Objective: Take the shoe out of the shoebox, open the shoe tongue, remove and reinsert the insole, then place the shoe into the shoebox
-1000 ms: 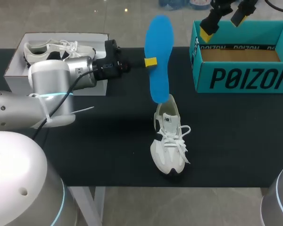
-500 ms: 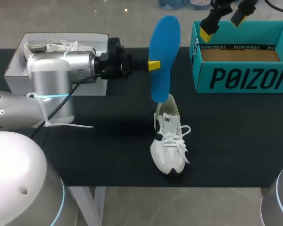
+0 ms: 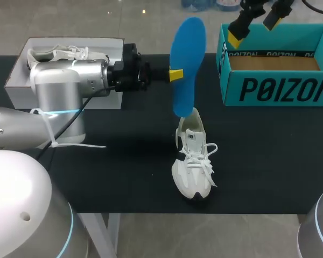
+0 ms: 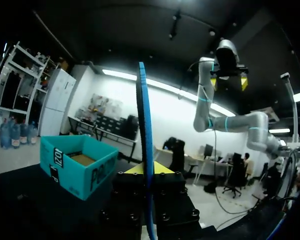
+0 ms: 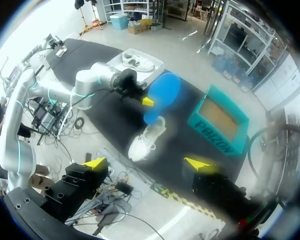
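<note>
Black matte table [image 3: 269, 161], wide, straight front edge, spanning view side to side.

Upright blue insole [image 3: 185, 64] just above shoe [image 3: 192, 161] opening, open gap between shoe and teal shoebox [image 3: 274, 88]

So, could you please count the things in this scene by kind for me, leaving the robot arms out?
Shoes: 2, the loose shoe and the boxed shoe, both white.
Boxes: 2, the teal shoebox and the white box.
Insoles: 1, the blue insole, held up in the left gripper.
Total: 5.
</note>
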You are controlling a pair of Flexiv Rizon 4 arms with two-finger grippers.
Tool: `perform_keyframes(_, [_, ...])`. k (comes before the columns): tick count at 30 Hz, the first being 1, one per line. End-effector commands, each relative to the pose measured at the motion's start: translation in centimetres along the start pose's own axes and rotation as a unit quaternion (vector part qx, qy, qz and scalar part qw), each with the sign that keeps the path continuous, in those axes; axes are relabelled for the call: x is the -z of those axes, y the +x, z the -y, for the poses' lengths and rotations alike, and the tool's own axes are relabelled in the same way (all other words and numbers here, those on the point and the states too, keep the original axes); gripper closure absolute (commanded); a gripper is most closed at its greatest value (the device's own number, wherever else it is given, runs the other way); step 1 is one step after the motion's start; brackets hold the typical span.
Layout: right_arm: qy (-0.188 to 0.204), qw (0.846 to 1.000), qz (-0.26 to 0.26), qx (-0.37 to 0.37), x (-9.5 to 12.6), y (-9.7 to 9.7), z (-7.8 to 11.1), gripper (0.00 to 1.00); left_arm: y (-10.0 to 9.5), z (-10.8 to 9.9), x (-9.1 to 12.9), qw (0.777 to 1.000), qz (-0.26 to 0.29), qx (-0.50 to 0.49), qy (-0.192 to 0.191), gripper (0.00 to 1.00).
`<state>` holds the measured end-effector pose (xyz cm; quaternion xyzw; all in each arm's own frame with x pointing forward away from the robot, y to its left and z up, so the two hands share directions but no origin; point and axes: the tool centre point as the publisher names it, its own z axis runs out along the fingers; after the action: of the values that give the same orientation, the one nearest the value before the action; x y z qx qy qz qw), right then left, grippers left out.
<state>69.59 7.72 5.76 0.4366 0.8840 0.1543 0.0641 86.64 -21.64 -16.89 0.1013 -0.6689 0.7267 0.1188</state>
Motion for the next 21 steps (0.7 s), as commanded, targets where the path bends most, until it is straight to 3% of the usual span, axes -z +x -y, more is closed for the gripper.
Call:
perform_keyframes(1, [0.002, 1.000, 0.000, -0.001, 0.0, 0.0, -0.1, 0.00, 0.1, 0.0, -0.1, 1.000, 0.002, 0.000, -0.001, 1.00])
perform_keyframes(9, [0.002, 1.000, 0.000, -0.001, 0.0, 0.0, -0.1, 0.00, 0.1, 0.0, -0.1, 1.000, 0.002, 0.000, -0.001, 1.00])
perform_keyframes(11, [0.002, 1.000, 0.000, -0.001, 0.0, 0.0, -0.1, 0.00, 1.0, 0.3, -0.5, 0.996, -0.007, -0.084, -0.032, 1.00])
perform_keyframes(16, [0.002, 1.000, 0.000, -0.001, 0.0, 0.0, -0.1, 0.00, 1.8, -0.1, -0.1, 0.981, -0.011, -0.194, -0.014, 1.00])
perform_keyframes(21, [0.002, 1.000, 0.000, -0.001, 0.0, 0.0, -0.1, 0.00, 2.6, -0.3, 0.1, 0.959, -0.029, -0.278, -0.036, 1.00])
